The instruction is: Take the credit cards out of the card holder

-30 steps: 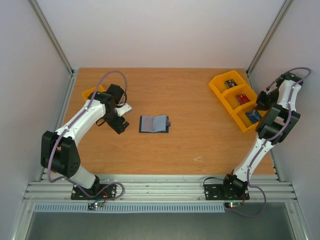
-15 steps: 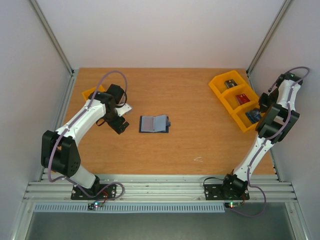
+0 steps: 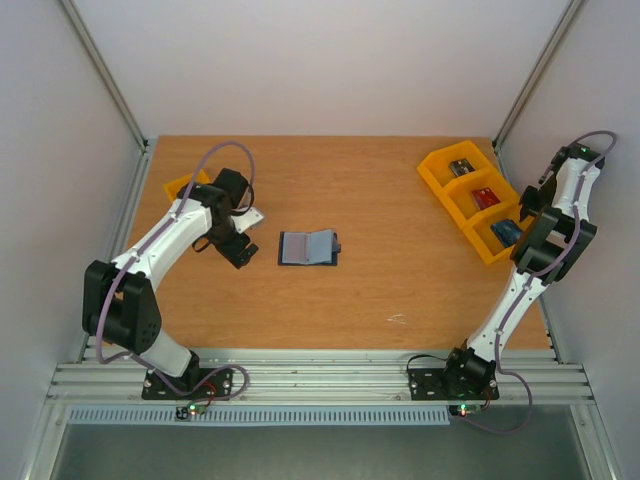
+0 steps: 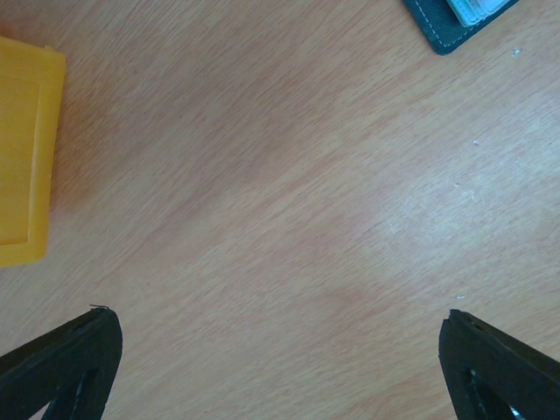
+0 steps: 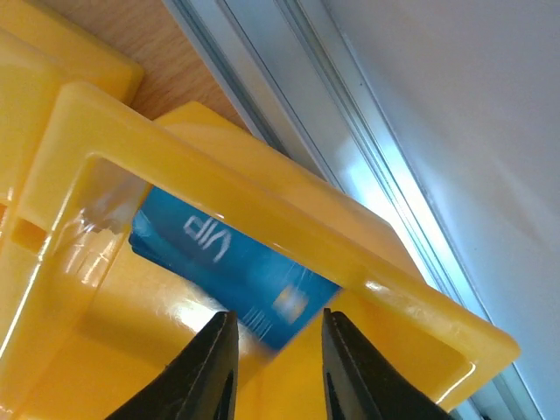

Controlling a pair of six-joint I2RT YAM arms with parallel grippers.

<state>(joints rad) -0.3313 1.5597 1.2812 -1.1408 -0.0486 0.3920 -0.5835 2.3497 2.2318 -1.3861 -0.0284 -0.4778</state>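
The card holder (image 3: 308, 248) lies open on the table, showing its paler inner sleeves; one corner of it shows in the left wrist view (image 4: 455, 22). My left gripper (image 3: 241, 255) hangs just left of it, open wide and empty (image 4: 280, 350) over bare wood. My right gripper (image 3: 524, 212) is over the nearest yellow bin (image 3: 492, 245). Its jaws stand a little apart (image 5: 276, 328) and hold nothing. A blue card marked VIP (image 5: 227, 271) lies in that bin below them (image 3: 507, 232). A red card (image 3: 485, 198) and a dark card (image 3: 460, 166) lie in the two bins behind.
The three yellow bins form a row at the back right, close to the side wall and its metal rail (image 5: 289, 105). Another yellow bin (image 3: 186, 186) stands at the back left, its edge in the left wrist view (image 4: 26, 157).
My right gripper has drawn back a little from the nearest bin, towards the right wall. The left arm and the card holder have not moved.
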